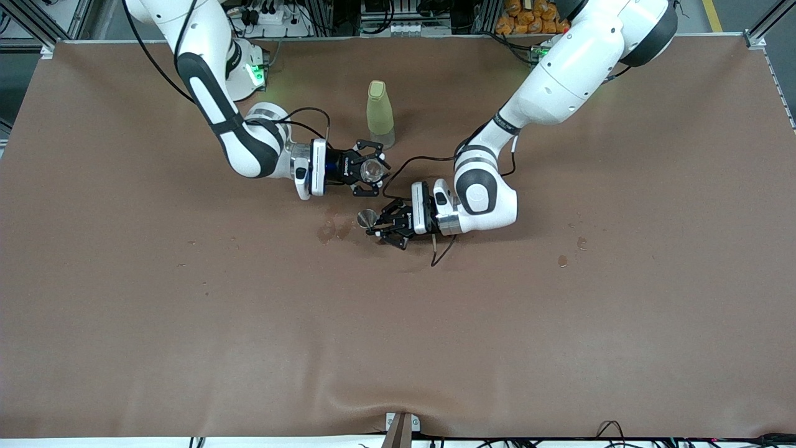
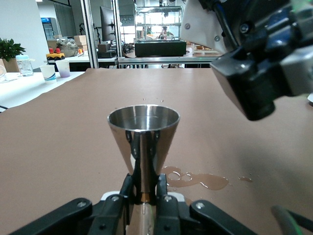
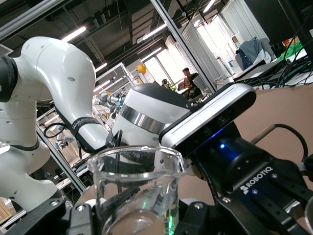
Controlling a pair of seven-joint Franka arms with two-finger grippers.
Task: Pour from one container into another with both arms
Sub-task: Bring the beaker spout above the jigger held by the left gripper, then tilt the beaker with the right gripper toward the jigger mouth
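My left gripper (image 1: 376,224) is shut on the stem of a steel cone-shaped measuring cup (image 1: 366,218), low over the table beside a wet patch. In the left wrist view the steel cup (image 2: 143,131) stands upright above the left gripper (image 2: 144,195), mouth up. My right gripper (image 1: 372,169) is shut on a clear glass beaker (image 1: 372,167), held with its mouth up just above the steel cup and toward the robots' bases. The right wrist view shows the beaker (image 3: 138,183) filling the right gripper (image 3: 139,218), with the left arm (image 3: 146,115) close past it.
A pale green bottle (image 1: 380,114) with its cap on stands on the brown table cover (image 1: 186,298), close to the right gripper toward the robots' bases. A puddle (image 1: 331,229) lies beside the steel cup, and the same puddle (image 2: 195,179) shows wet. Small drops (image 1: 562,261) lie toward the left arm's end.
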